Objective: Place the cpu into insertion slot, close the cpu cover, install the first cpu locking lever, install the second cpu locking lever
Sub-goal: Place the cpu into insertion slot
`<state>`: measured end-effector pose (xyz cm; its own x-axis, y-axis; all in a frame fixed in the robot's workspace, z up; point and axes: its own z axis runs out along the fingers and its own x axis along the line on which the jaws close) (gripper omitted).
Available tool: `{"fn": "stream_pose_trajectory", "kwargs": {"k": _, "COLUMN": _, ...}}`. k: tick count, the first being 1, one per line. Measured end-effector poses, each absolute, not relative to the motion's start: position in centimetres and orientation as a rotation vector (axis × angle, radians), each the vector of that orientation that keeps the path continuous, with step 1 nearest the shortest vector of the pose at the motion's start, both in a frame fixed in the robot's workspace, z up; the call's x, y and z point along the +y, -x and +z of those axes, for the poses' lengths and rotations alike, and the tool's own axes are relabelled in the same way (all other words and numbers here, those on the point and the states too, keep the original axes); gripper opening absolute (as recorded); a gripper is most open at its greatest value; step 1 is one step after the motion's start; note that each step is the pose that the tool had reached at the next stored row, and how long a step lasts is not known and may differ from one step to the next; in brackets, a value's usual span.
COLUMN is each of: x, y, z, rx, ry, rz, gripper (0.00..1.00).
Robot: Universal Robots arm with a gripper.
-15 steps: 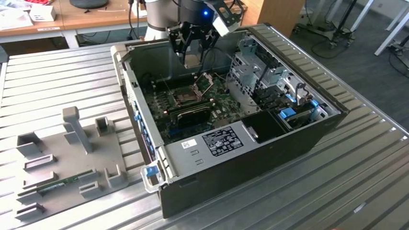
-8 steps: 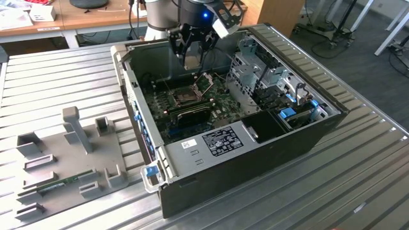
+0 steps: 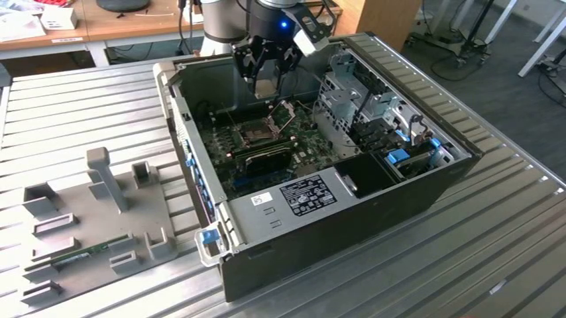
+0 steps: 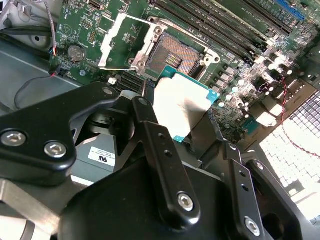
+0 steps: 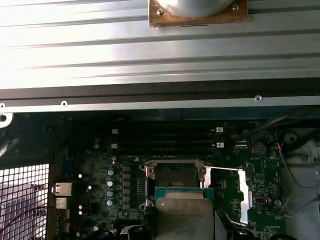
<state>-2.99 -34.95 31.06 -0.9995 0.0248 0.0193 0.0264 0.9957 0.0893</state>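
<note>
My gripper [image 3: 264, 89] hangs inside the open computer case, shut on the cpu [image 4: 182, 107], a flat square chip with a grey metal top and a teal edge. In both wrist views the cpu [image 5: 185, 215] sits between the black fingers [image 4: 150, 132], just off and above the insertion slot [image 4: 172, 56]. The slot [image 5: 175, 175] is bare, its dark contact field showing. The cpu cover [image 4: 125, 40], a silvery frame, stands swung open beside the slot. In the exterior view the slot [image 3: 264, 132] lies on the green motherboard below the gripper, with the cover [image 3: 285, 114] raised next to it.
The case walls [image 3: 185, 119] and a metal drive cage [image 3: 372, 112] close in around the board. Long black memory slots [image 3: 265, 156] run beside the socket. A grey fixture tray [image 3: 89, 205] with a memory stick [image 3: 84, 254] lies on the slatted metal table at the exterior view's left.
</note>
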Motion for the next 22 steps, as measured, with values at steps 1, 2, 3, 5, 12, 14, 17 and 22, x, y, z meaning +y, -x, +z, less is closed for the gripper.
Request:
{"fn": "stream_pose_trajectory", "kwargs": {"k": 1, "x": -34.9, "y": 3.0, "z": 31.1, "rx": -3.120, "ry": 0.040, "rz": -0.140, "gripper": 0.54}}
{"fn": "stream_pose_trajectory", "kwargs": {"k": 2, "x": -34.9, "y": 3.0, "z": 31.1, "rx": -3.120, "ry": 0.040, "rz": -0.140, "gripper": 0.54}}
{"fn": "stream_pose_trajectory", "kwargs": {"k": 3, "x": -34.9, "y": 3.0, "z": 31.1, "rx": -3.120, "ry": 0.040, "rz": -0.140, "gripper": 0.54}}
{"fn": "stream_pose_trajectory", "kwargs": {"k": 5, "x": -34.9, "y": 3.0, "z": 31.1, "rx": -3.120, "ry": 0.040, "rz": -0.140, "gripper": 0.54}}
{"fn": "stream_pose_trajectory", "kwargs": {"k": 12, "x": -34.9, "y": 3.3, "z": 30.8, "rx": -3.120, "ry": 0.041, "rz": -0.140, "gripper": 0.54}}
{"fn": "stream_pose_trajectory", "kwargs": {"k": 14, "x": -34.9, "y": 3.4, "z": 30.6, "rx": -3.120, "ry": 0.042, "rz": -0.138, "gripper": 0.54}}
{"fn": "stream_pose_trajectory", "kwargs": {"k": 17, "x": -34.9, "y": 3.5, "z": 30.0, "rx": -3.120, "ry": 0.044, "rz": -0.134, "gripper": 0.54}}
{"fn": "stream_pose_trajectory", "kwargs": {"k": 22, "x": -34.9, "y": 3.5, "z": 29.1, "rx": -3.120, "ry": 0.045, "rz": -0.130, "gripper": 0.54}}
